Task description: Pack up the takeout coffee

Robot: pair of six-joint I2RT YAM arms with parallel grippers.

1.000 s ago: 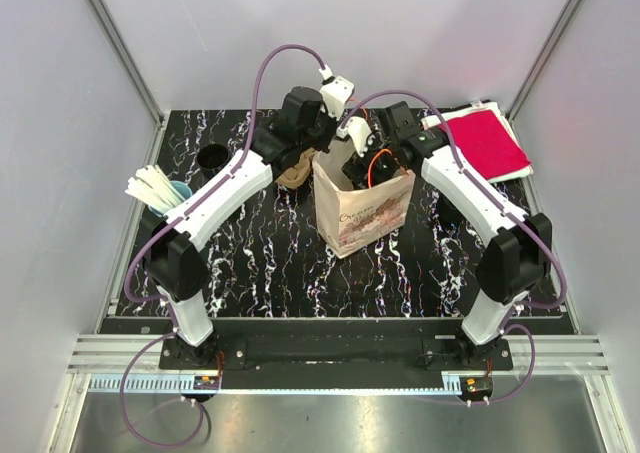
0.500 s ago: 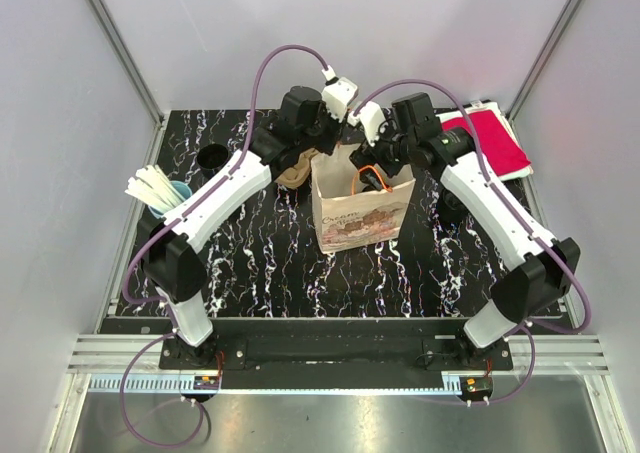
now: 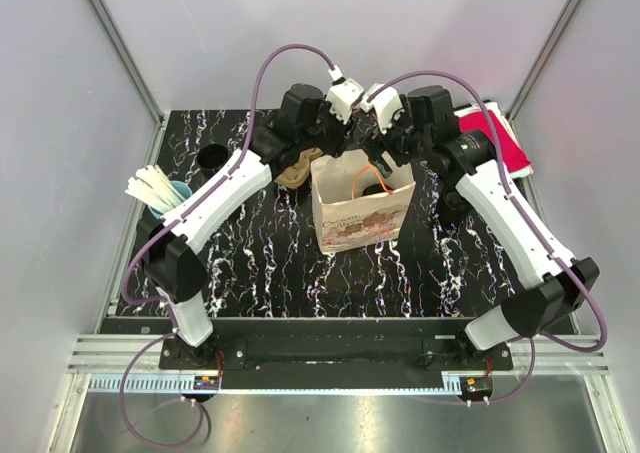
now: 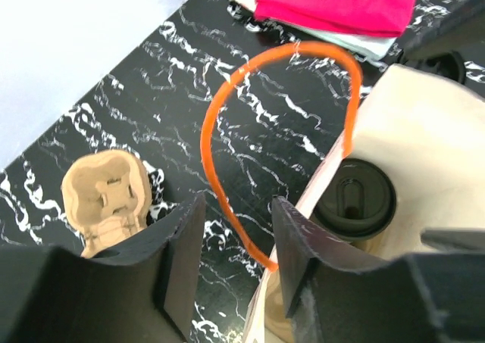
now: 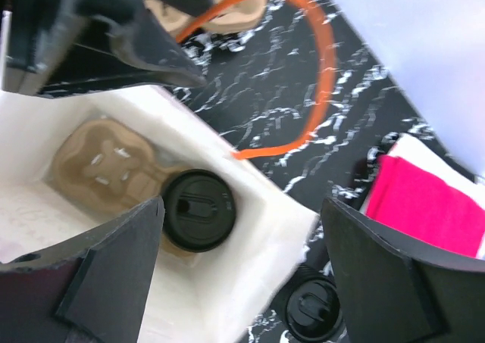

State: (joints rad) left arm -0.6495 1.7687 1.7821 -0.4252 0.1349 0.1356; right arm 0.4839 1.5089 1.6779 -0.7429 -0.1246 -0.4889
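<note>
At the far left edge of the desk [image 3: 260, 263] stands a cup of white sticks [image 3: 158, 187]. A spare cardboard cup carrier [image 4: 106, 199] lies on the desk just left of the paper bag [image 3: 362, 211].

My left gripper [image 4: 236, 207] hangs at the bag's far left rim. Its jaws are apart by a narrow gap and clamp nothing. The bag's orange handle [image 4: 227, 101] loops up through that gap, and its end meets the rim right beside one finger [image 4: 303, 260].

The bag stands upright and open-mouthed near the middle of the desk. Inside it sits the coffee cup [image 5: 198, 210], its black lid on, close against a second carrier [image 5: 106, 161] on the bag's floor. I cannot tell whether the cup sits in that carrier.

My right gripper [image 5: 241, 207] hovers over the bag's mouth, jaws spread wide and touching nothing. Right of the bag, another black-lidded cup [image 5: 311, 307] stands on the desk, near a folded red cloth [image 3: 497, 139] in the far right corner.
</note>
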